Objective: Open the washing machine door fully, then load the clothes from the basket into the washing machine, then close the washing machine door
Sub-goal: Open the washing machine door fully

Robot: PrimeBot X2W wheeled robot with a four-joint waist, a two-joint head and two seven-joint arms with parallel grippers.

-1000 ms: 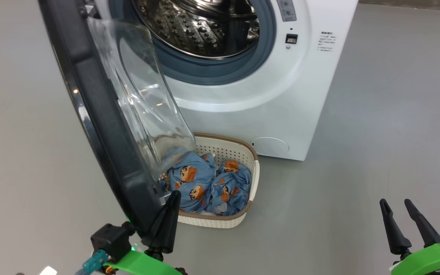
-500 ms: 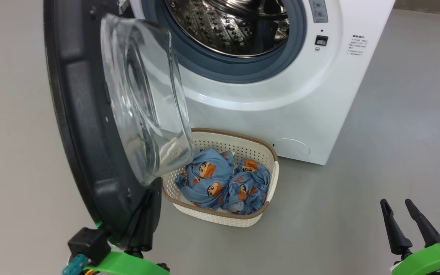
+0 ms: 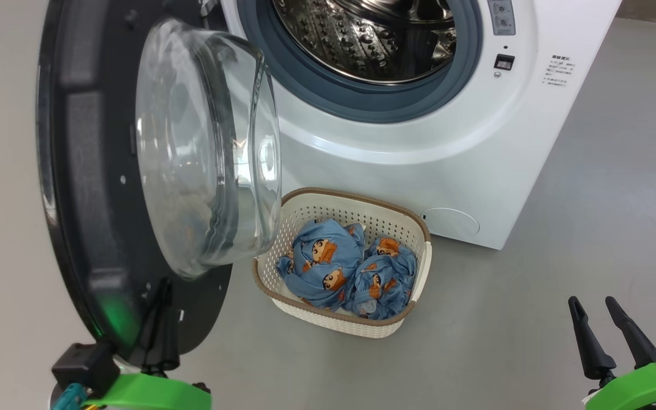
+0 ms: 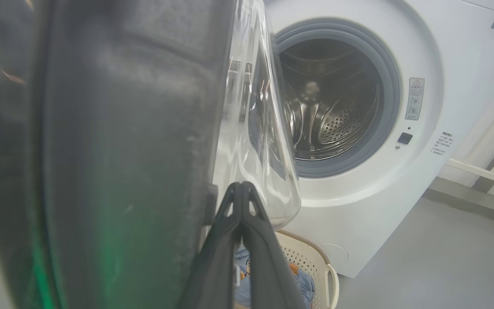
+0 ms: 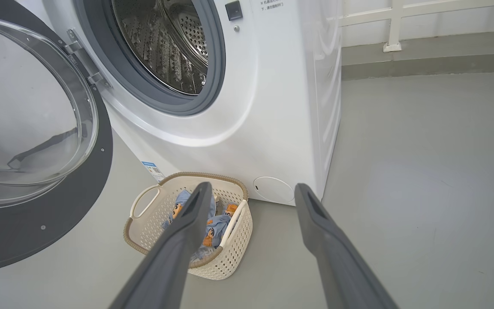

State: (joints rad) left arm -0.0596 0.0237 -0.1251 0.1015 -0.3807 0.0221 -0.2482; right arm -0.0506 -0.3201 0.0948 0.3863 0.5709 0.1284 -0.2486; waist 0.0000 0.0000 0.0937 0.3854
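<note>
Left claw (image 3: 164, 287), pinched shut, seemingly rests against the door (image 3: 83, 171) just beside it; push outward along its swing arc.

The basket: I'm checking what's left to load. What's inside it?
Inside the basket lie the clothes, two light-blue printed garments side by side. Its floor beneath them is covered, so anything underneath cannot be seen.

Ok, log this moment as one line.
washing machine door: open | left gripper: shut, at its inner rim | right gripper: open, empty | clothes: in basket | drum: empty
</note>
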